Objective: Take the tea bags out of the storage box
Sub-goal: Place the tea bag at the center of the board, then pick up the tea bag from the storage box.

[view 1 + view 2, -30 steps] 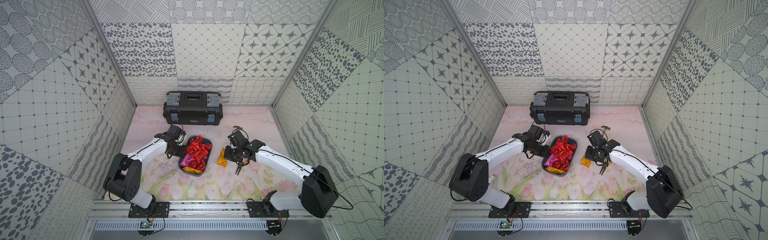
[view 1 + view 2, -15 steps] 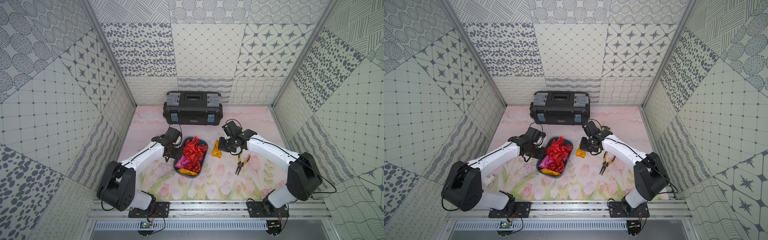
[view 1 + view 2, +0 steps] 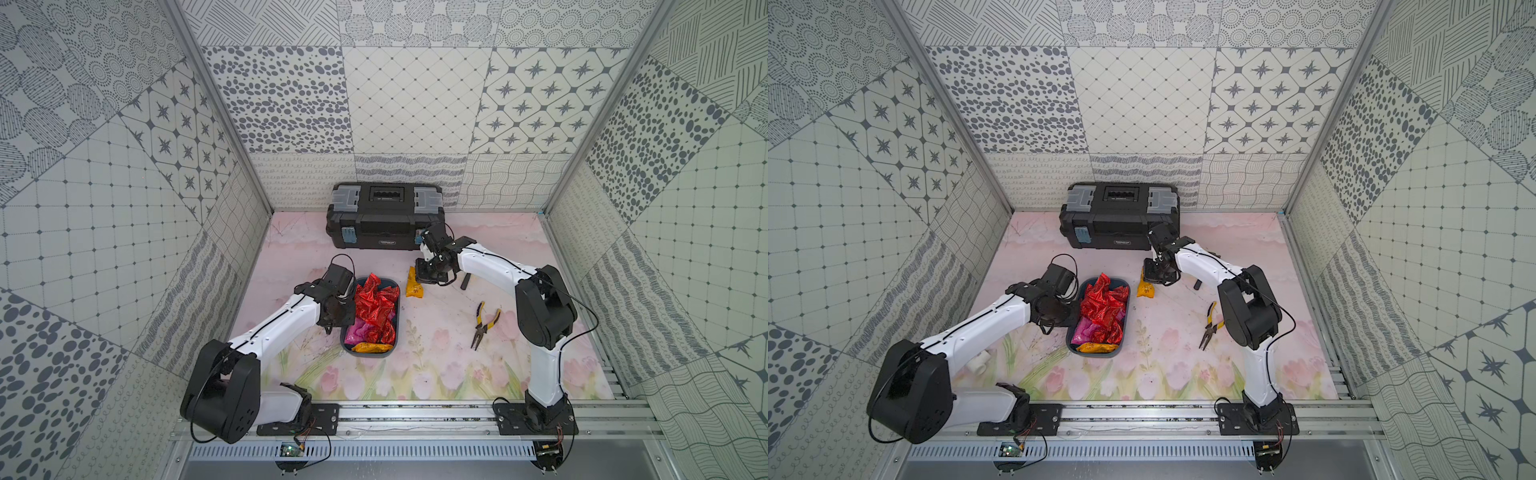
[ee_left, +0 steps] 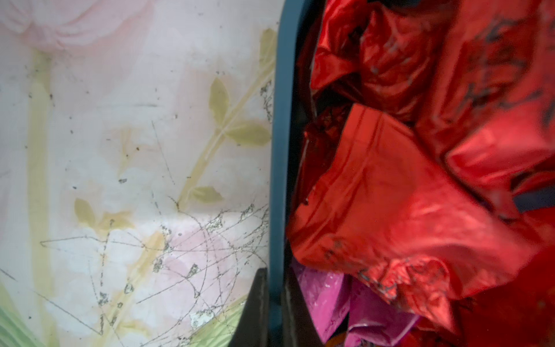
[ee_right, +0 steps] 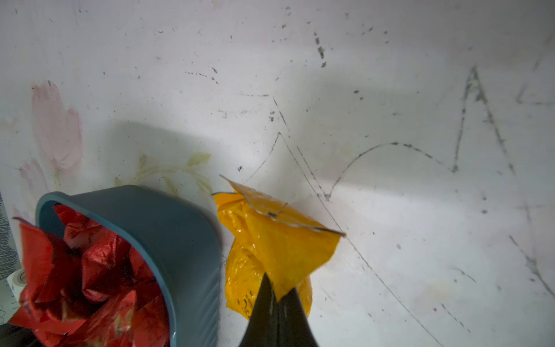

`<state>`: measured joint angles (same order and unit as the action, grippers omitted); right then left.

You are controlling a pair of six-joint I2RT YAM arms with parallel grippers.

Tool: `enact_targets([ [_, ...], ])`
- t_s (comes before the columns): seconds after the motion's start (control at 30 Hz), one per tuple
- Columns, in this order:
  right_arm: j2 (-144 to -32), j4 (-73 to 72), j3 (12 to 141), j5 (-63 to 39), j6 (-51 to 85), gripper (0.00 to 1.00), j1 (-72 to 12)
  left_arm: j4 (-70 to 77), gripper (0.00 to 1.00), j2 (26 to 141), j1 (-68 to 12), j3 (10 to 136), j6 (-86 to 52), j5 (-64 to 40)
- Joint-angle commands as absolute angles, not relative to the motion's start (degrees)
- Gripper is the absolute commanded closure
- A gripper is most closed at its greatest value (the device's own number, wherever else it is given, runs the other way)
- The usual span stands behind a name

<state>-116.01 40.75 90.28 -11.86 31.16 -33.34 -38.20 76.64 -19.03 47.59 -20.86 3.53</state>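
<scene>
The storage box (image 3: 397, 329) (image 3: 1126, 328), a small blue-grey bin, stands mid-table, piled with red tea bags (image 3: 374, 305) (image 3: 1102, 305); pink and orange ones lie at its near end. My left gripper (image 3: 343, 319) (image 3: 1072, 320) is shut on the box's left wall. In the left wrist view, the left gripper (image 4: 275, 270) has one finger on each side of the rim (image 4: 280, 135), beside the red tea bags (image 4: 390, 195). My right gripper (image 3: 424, 276) (image 3: 1152, 276) (image 5: 274, 285) is shut on a corner of an orange-yellow tea bag (image 3: 414, 286) (image 3: 1145, 287) (image 5: 279, 240), just right of the box's far end (image 5: 180, 240).
A black toolbox (image 3: 384, 216) (image 3: 1119, 216) stands against the back wall, close behind the right wrist. Yellow-handled pliers (image 3: 484, 328) (image 3: 1212, 326) lie on the flowered mat to the right of the box. A small dark object (image 3: 464, 281) lies near the right forearm.
My right gripper has carried the orange-yellow tea bag back and to the left, uncovering the pliers. The left gripper has dragged the storage box slightly left and turned it.
</scene>
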Motion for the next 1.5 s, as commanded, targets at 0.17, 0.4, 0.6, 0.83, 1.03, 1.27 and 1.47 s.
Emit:
enact_targets([
  [0.17, -116.3, 42.4, 95.1, -12.8, 29.0, 0.75, -33.3, -42.7, 1.0, 75.2, -18.7, 45.4, -29.4, 8.6],
  [0.4, -108.1, 45.7, 95.4, -12.2, 31.3, 0.59, -34.6, -42.1, 1.0, 75.4, -18.8, 45.3, -30.4, 8.9],
  [0.6, -103.6, 46.4, 93.4, -12.0, 42.9, 0.53, -42.7, -41.6, 1.0, 75.9, -18.9, 45.4, -35.0, 8.2],
  [0.83, -108.0, 46.6, 96.7, -13.4, 51.7, 0.48, -49.7, -43.1, 0.95, 76.7, -20.6, 47.0, -40.3, 10.2],
  [1.03, -114.6, 47.2, 101.8, -15.1, 53.7, 0.48, -50.8, -43.1, 0.79, 75.7, -21.1, 47.0, -41.2, 9.6],
  [1.27, -120.4, 51.3, 107.2, -13.9, 58.3, 0.53, -51.0, -44.1, 0.67, 72.4, -21.0, 47.0, -43.5, 10.0],
  [1.47, -124.2, 53.9, 111.2, -14.5, 59.2, 0.63, -51.6, -46.2, 0.67, 68.3, -21.0, 47.1, -46.0, 11.6],
])
